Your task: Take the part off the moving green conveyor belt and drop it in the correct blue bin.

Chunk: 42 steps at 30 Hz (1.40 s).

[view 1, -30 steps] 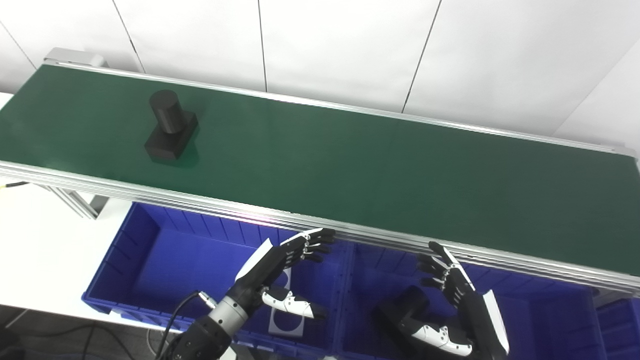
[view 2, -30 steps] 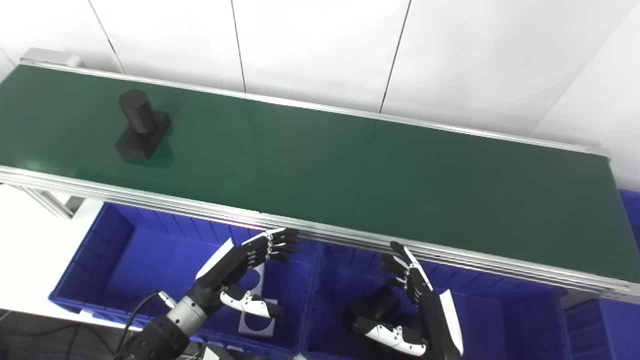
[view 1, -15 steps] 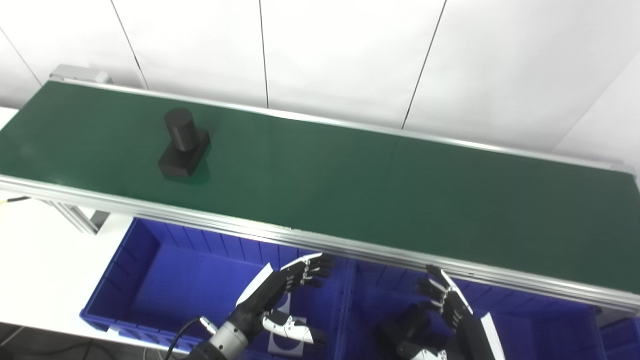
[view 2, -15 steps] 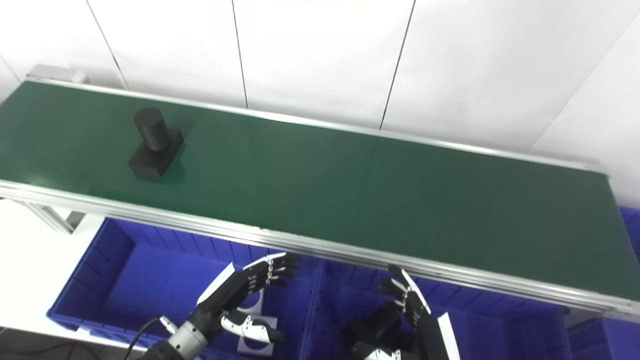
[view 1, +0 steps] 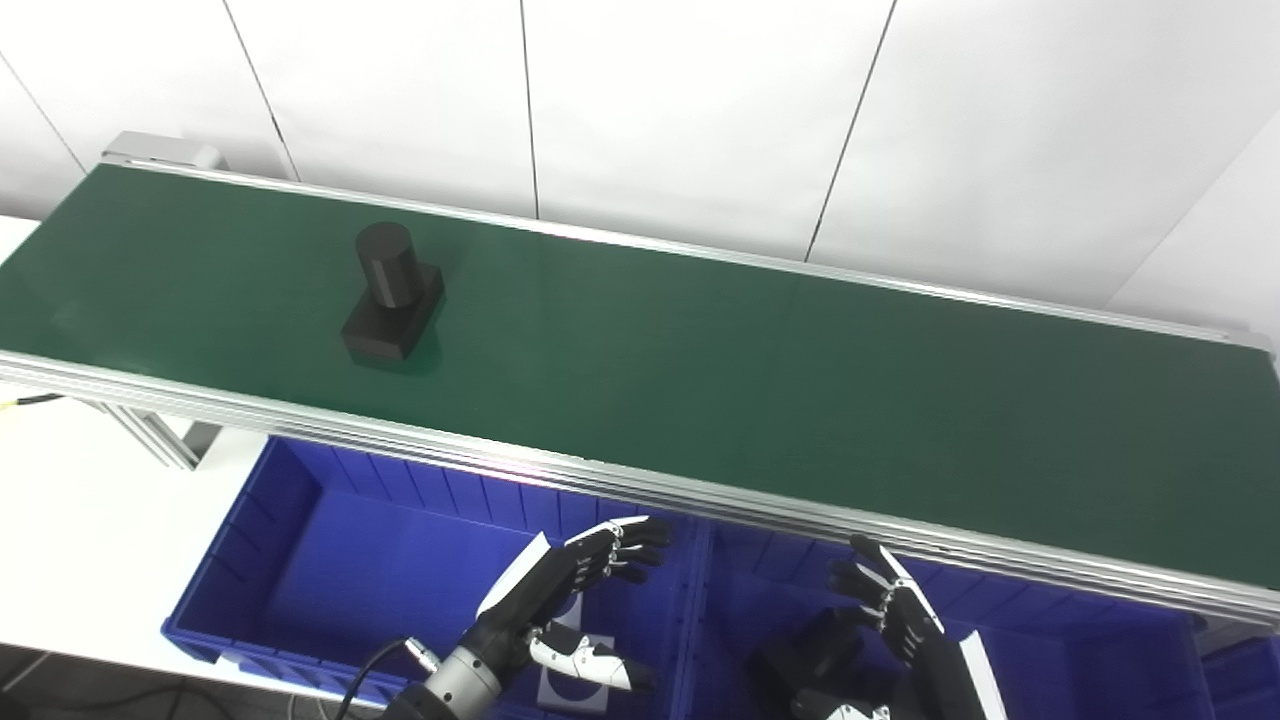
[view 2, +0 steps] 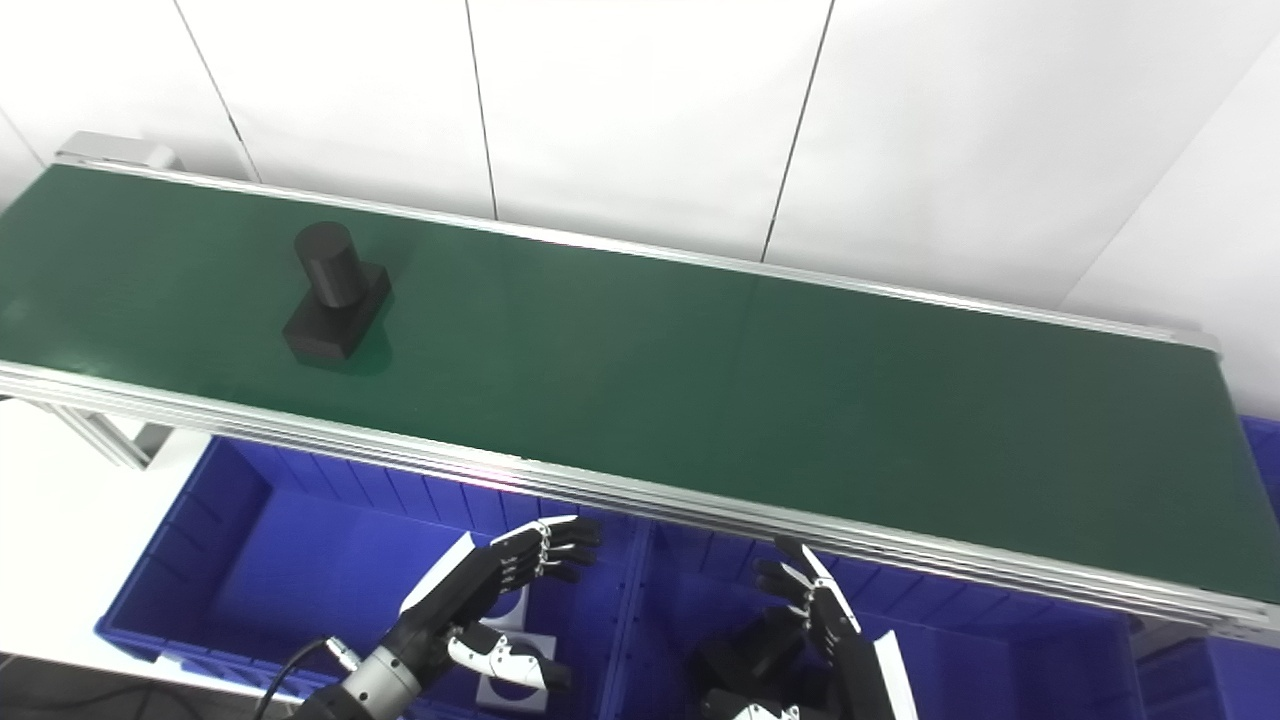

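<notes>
In your left eye view the black part (view 1: 392,295) has ridden rightward along the green belt (view 1: 700,340) while your left hand (view 1: 560,600) and right hand (view 1: 900,630) wait spread and empty over the blue bins (view 1: 300,500); your right eye view agrees, pickup pending.

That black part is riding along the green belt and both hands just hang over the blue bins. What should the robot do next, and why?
Probably raise the left hand toward the belt edge, ready to grab. The black part sits on the green belt toward its left end, nearer that hand than the right hand. Both hands are open, holding nothing, over the blue bins.
</notes>
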Motion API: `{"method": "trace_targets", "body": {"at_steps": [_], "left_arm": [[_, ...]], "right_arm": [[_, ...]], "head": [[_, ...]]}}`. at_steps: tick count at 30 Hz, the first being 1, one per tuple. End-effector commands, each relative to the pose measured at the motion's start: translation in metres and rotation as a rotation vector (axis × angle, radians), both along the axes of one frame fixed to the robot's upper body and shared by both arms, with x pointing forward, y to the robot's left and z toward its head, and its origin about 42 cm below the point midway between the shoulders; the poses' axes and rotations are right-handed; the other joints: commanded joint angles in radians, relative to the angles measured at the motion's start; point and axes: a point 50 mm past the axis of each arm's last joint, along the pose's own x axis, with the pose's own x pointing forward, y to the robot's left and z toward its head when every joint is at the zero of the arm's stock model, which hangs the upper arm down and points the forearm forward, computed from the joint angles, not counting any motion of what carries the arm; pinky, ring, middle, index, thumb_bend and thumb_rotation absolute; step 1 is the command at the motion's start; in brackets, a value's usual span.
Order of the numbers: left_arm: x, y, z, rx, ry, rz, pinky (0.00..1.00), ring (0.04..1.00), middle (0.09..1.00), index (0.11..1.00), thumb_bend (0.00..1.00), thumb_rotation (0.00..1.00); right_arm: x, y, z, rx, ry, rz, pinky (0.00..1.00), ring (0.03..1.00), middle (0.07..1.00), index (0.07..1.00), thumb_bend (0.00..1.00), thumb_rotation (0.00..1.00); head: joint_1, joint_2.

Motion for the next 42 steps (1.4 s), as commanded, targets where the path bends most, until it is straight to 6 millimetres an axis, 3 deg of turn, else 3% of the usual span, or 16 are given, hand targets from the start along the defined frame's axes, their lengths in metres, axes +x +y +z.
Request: {"method": "trace_targets", "body": {"at_steps": [1, 12, 18, 28, 34, 42], "left_arm": [[0.005, 0.0, 0.007, -0.008, -0.064, 0.001, 0.72, 0.785, 0.826, 0.827, 0.93, 0.27], [0.008, -0.002, 0.002, 0.006, -0.053, 0.0, 0.71, 0.778, 0.82, 0.82, 0.94, 0.29], [0.01, -0.001, 0.0, 0.013, -0.049, 0.001, 0.7, 0.769, 0.815, 0.817, 0.95, 0.28], [0.013, -0.002, -0.003, 0.01, -0.042, 0.011, 0.68, 0.754, 0.808, 0.811, 0.96, 0.28], [0.015, -0.002, -0.003, 0.006, -0.039, 0.012, 0.68, 0.753, 0.808, 0.811, 0.95, 0.28], [0.018, -0.003, -0.005, -0.003, -0.033, 0.014, 0.68, 0.752, 0.808, 0.815, 0.94, 0.27]], "right_arm": [[0.003, 0.0, 0.008, 0.014, -0.074, -0.001, 0.69, 0.794, 0.815, 0.906, 0.88, 0.37], [0.009, -0.001, 0.01, 0.067, -0.102, 0.003, 0.69, 0.793, 0.812, 0.898, 0.89, 0.32], [0.021, 0.007, 0.03, 0.091, -0.172, -0.005, 0.67, 0.775, 0.808, 0.89, 0.91, 0.36], [0.059, 0.025, 0.078, 0.097, -0.329, 0.022, 0.66, 0.754, 0.799, 0.886, 0.89, 0.35], [0.082, 0.037, 0.1, 0.08, -0.389, 0.036, 0.62, 0.735, 0.786, 0.875, 0.89, 0.38], [0.122, 0.056, 0.122, 0.017, -0.388, 0.069, 0.66, 0.76, 0.797, 0.882, 0.86, 0.38]], "head": [[-0.01, -0.008], [-0.009, -0.046], [-0.009, -0.054], [-0.019, -0.052], [-0.025, -0.049], [-0.031, -0.053]]}}
